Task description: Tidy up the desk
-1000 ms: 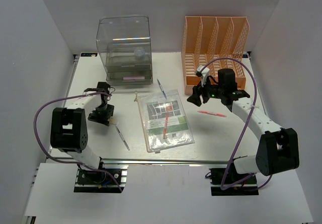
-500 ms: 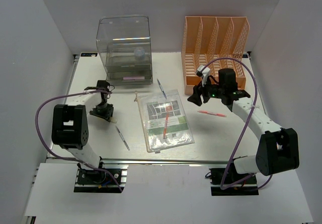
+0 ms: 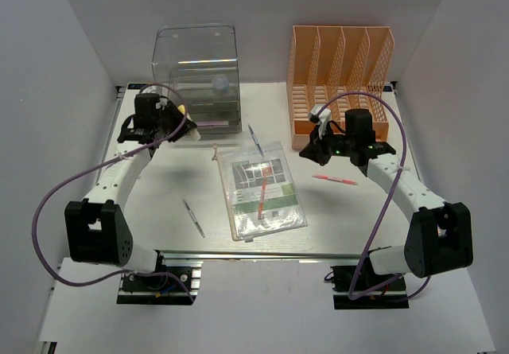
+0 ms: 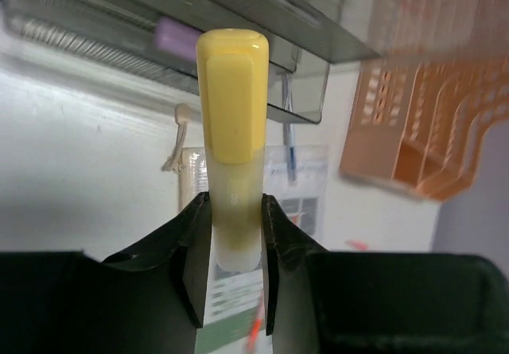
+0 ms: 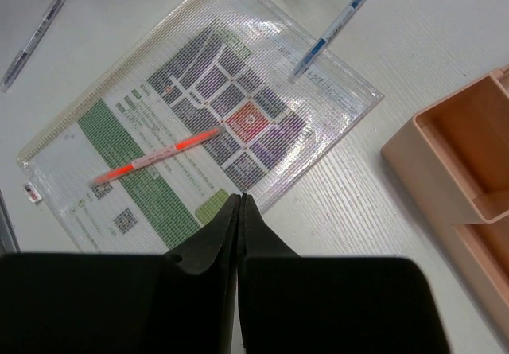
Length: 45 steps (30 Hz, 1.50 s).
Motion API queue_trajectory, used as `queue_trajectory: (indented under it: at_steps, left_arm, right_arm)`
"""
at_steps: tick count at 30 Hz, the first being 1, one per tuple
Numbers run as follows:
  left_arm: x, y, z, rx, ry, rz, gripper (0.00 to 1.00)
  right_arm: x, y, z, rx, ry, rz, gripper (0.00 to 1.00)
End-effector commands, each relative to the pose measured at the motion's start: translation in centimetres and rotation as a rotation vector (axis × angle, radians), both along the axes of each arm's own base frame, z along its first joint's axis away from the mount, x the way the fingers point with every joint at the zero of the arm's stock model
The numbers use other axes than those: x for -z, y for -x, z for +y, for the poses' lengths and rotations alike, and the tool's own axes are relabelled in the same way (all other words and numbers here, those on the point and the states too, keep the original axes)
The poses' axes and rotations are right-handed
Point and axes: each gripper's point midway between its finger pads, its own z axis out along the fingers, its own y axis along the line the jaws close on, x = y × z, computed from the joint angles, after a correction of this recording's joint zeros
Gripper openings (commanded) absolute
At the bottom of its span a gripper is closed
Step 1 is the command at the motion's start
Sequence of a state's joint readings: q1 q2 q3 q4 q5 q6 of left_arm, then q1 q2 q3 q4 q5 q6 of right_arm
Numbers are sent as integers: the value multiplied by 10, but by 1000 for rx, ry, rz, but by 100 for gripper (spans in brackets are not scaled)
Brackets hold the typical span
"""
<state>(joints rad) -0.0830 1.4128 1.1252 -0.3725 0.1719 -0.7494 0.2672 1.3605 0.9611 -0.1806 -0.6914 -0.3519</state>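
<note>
Two arms at work over a cluttered desk (image 3: 350, 211) — left jaws clenched on a yellow marker (image 4: 232, 131), right jaws pressed shut w/ nothing btwn them.

The white desk fills the top view, arms bolted at its near edge. Marker is held up just in front of the clear drawer box (image 3: 197, 75), back left; orange rack (image 3: 342, 68) stands back right. Right jaws hang by the right side of a mesh pouch (image 3: 261, 188) at centre — orange pen (image 5: 155, 157) on it, blue pen (image 5: 334, 26) at its far edge.
</note>
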Motion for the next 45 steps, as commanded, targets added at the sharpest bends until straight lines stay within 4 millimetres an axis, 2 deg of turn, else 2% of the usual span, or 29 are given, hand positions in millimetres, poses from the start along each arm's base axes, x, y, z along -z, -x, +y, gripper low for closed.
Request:
queue_trajectory:
  at_steps: [1,3,5,6,8,9,11,13,14,15,16,17,19,21,24,26,31,32,35,38,40,42,43,44,45]
  left_arm:
    - [-21,1,-22,341,-178,-148,0]
    - [-18,5,-15,391,-292,-168,0]
    - [-29,10,-12,420,-378,-244,0]
    - [-22,13,-9,475,-457,-278,0]
    - [-36,16,-15,546,-560,-408,0]
    - [-25,19,-11,615,-657,-439,0]
    - [-22,16,-13,676,-747,-481,0]
    - [-10,14,-24,813,-848,-528,0]
    - [-13,10,-30,879,-913,-572,0]
    - [-4,9,-30,923,-936,-567,0]
    - [-13,6,-38,957,-946,-596,1]
    - [-6,-3,-37,989,-984,-584,1]
    - [-17,-17,-44,995,-1051,-611,1]
    - [-13,-30,-42,1005,-1146,-612,0]
    - [-21,-49,-40,951,-1284,-651,0]
    - [-17,-55,-36,948,-1361,-637,0]
    - [-17,-73,-49,945,-1495,-667,1]
    - [-16,-76,-40,901,-1547,-649,2]
    - [-19,-85,-48,882,-1583,-674,4]
    - [-21,-98,-40,798,-1627,-646,5]
    - [-17,-100,-40,805,-1620,-629,5]
    - [-14,-100,-41,815,-1618,-627,8]
    - [-12,-99,-40,818,-1618,-625,13]
    - [-10,-99,-40,817,-1619,-621,22]
    - [-7,-98,-39,820,-1619,-616,25]
  right_arm:
    - [-22,-5,2,-23,-25,-63,2]
    - [-21,-5,2,-21,-24,-61,3]
    - [-21,-5,3,-25,-25,-58,3]
    - [-21,-5,3,-25,-25,-58,4]
    - [-20,-4,4,-31,-27,-56,6]
    - [-20,-4,4,-35,-27,-56,6]
    - [-20,-4,4,-37,-27,-56,8]
    - [-21,-4,4,-36,-28,-57,10]
    - [-21,-3,4,-36,-28,-56,10]
    - [-20,-3,4,-36,-27,-54,10]
    - [-19,-4,4,-38,-27,-53,10]
    - [-19,-4,4,-38,-27,-53,10]
    - [-18,-5,3,-33,-23,-50,10]
    - [-18,-4,3,-33,-23,-51,11]
    - [-17,-5,3,-33,-20,-51,11]
    - [-17,-5,2,-31,-19,-53,11]
    - [-16,-5,3,-34,-18,-48,12]
    - [-16,-4,4,-35,-19,-47,12]
    - [-17,-5,3,-32,-18,-49,12]
    - [-16,-6,2,-29,-18,-49,12]
    - [-16,-6,1,-26,-17,-47,12]
    - [-16,-6,1,-26,-17,-47,12]
    - [-16,-6,2,-29,-18,-46,12]
    - [-16,-6,3,-31,-17,-47,12]
    - [-16,-6,2,-27,-18,-46,12]
